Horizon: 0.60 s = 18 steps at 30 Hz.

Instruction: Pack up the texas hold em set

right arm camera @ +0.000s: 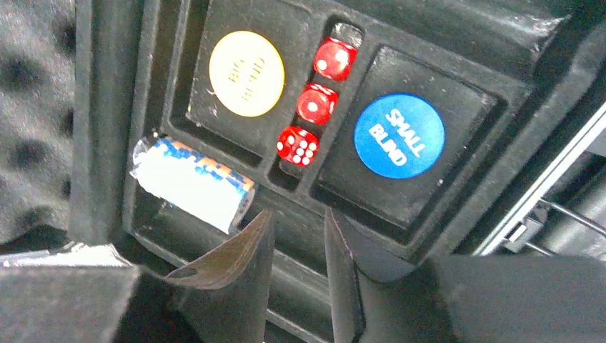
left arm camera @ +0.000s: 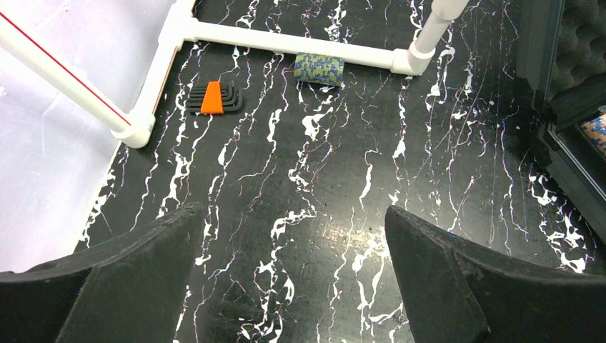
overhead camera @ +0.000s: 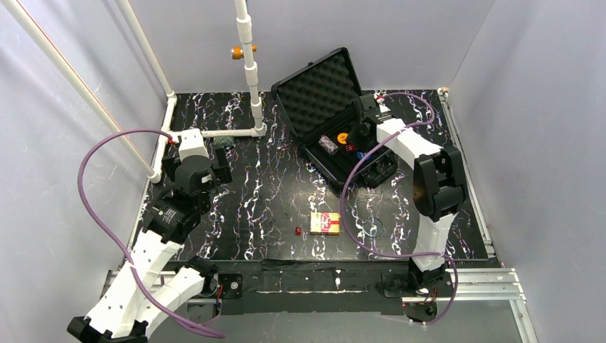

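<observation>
The black case [overhead camera: 336, 153] lies open at the back right, its foam-lined lid [overhead camera: 318, 86] tilted up. In the right wrist view its tray holds an orange disc [right arm camera: 246, 73], a blue disc [right arm camera: 399, 136], three red dice [right arm camera: 315, 103] in a slot between them, and a wrapped chip stack [right arm camera: 193, 182]. My right gripper [right arm camera: 296, 221] hovers just above the tray near the dice, its jaws a narrow gap apart and empty. The red-yellow card box [overhead camera: 325, 223] and one red die [overhead camera: 298, 231] lie on the table. My left gripper [left arm camera: 293, 214] is wide open and empty above bare table.
A white PVC frame [left arm camera: 286, 44] crosses the back left. A blue-yellow chip stack [left arm camera: 319, 69] lies against it, and an orange-black hex key set [left arm camera: 214, 98] lies nearby. The case's edge [left arm camera: 564, 136] shows at the right of the left wrist view.
</observation>
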Available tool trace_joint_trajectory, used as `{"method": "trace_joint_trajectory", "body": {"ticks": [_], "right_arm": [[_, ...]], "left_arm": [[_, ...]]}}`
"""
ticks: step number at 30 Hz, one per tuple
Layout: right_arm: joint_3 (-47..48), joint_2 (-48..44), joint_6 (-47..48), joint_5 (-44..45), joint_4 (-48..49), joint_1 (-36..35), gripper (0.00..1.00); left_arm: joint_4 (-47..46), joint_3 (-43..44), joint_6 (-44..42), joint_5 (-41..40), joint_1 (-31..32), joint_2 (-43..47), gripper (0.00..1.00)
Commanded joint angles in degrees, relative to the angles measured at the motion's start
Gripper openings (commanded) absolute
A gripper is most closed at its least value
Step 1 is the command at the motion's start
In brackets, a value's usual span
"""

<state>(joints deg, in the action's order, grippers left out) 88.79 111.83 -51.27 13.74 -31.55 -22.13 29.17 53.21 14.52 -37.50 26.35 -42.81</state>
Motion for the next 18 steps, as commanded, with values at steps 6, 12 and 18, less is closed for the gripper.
{"method": "trace_joint_trajectory", "body": {"ticks": [6,12,18], "right_arm": [[-7.5,-12.9,6.3,-0.7,5.7,0.1,0.49],[-12.5,-19.8,12.1,-5.1,8.8,-0.3,0.5],[-18.3,-28.0,16.7,-6.4,11.9,-1.8,0.55]], "left_arm": [[-0.5,0.0,-0.5,-1.0,-0.2,-0.2,0.98],[-0.6,-0.2,-1.0,-0.7,-0.2,-0.3,0.98],[-0.8,-0.4,-1.4,-0.4,-0.2,-0.5,0.98]]}}
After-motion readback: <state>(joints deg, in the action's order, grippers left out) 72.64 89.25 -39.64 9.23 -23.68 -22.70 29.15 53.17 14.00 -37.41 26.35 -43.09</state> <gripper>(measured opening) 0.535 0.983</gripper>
